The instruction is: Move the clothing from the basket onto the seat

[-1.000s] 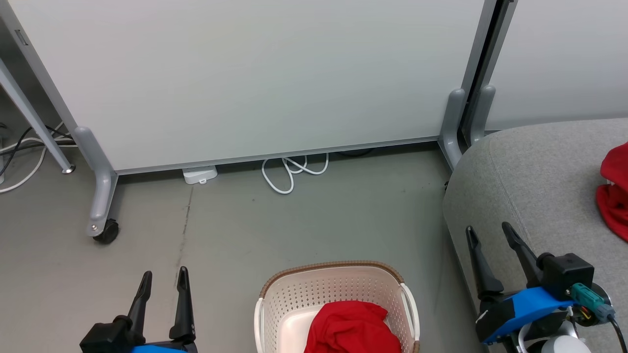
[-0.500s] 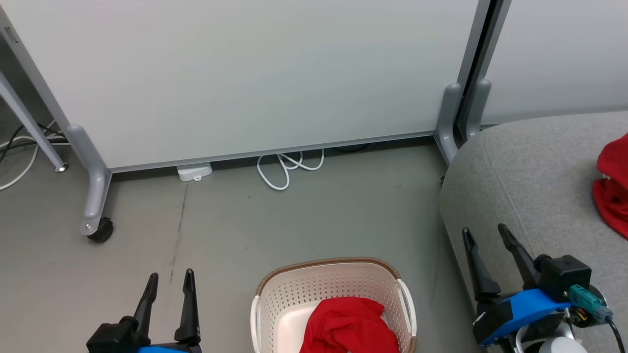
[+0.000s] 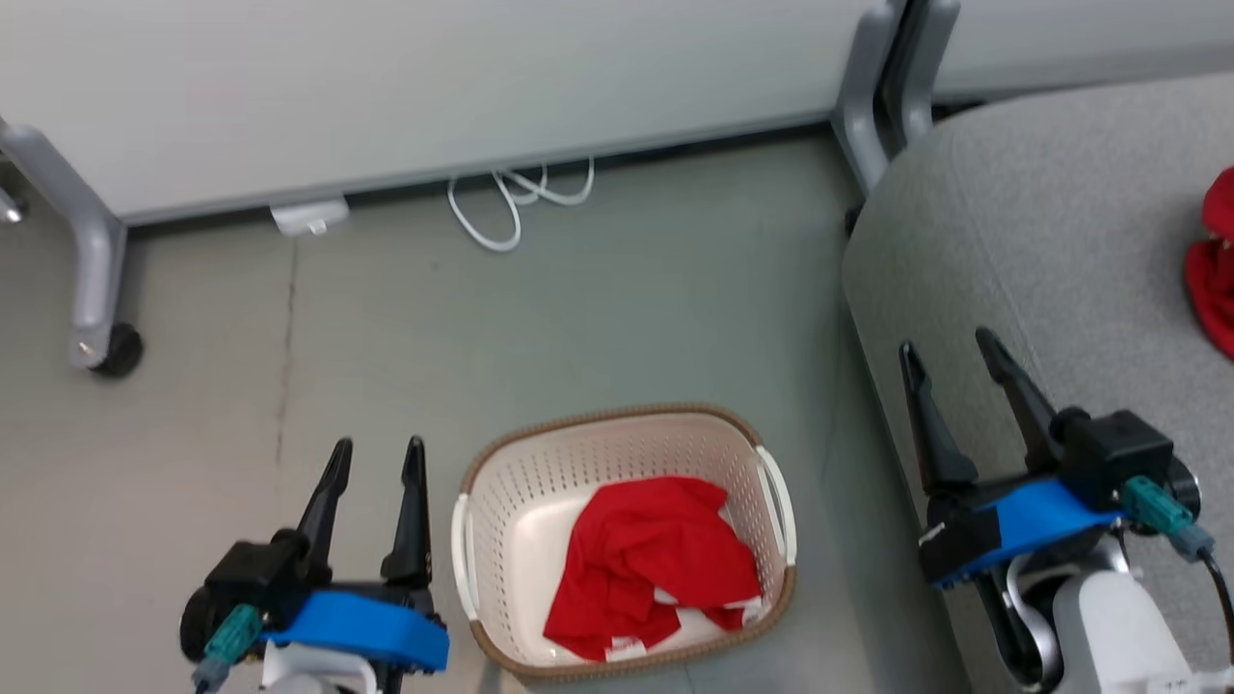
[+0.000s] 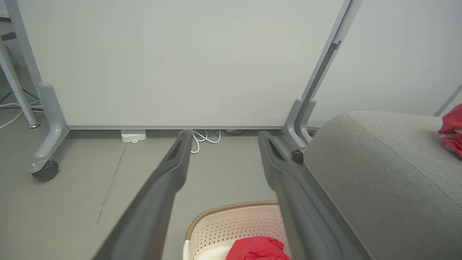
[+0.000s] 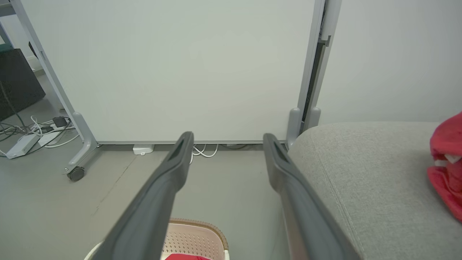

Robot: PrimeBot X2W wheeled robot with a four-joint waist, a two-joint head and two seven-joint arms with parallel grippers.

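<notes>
The left gripper [image 3: 378,445] hangs just left of the basket [image 3: 607,416], its fingers [image 3: 413,501] spread wide and empty. Inside the basket lies the clothing [image 3: 646,559] left to move, a crumpled red heap with white trim at its near edge, bunched toward the basket's right wall. Well right of the basket, the right gripper [image 3: 945,343] hovers at the edge of the seat [image 3: 1041,222], its fingers likewise released and holding nothing. Far right of the basket, a second red piece [image 3: 1217,280] already rests on the seat.

The step in hand looks like the reach into the basket. It would go best coming down from above onto the raised fold at the heap's middle. The fingers should stay wide until they straddle that ridge, clear of the perforated wall and the white handle. A deep pinch through several layers should keep the cloth from trailing. A straight lift until the hem clears the rim matters, since a snag could drag or tip so light a basket.

The basket stands on a smooth grey floor [image 3: 598,308], with a thin dark seam running left of the basket. Beyond the basket to the left is a black caster [image 3: 120,349]. Straight beyond the basket, a white adapter [image 3: 308,217] and a looped white cable [image 3: 511,198] lie under a pale partition panel [image 3: 434,77].
</notes>
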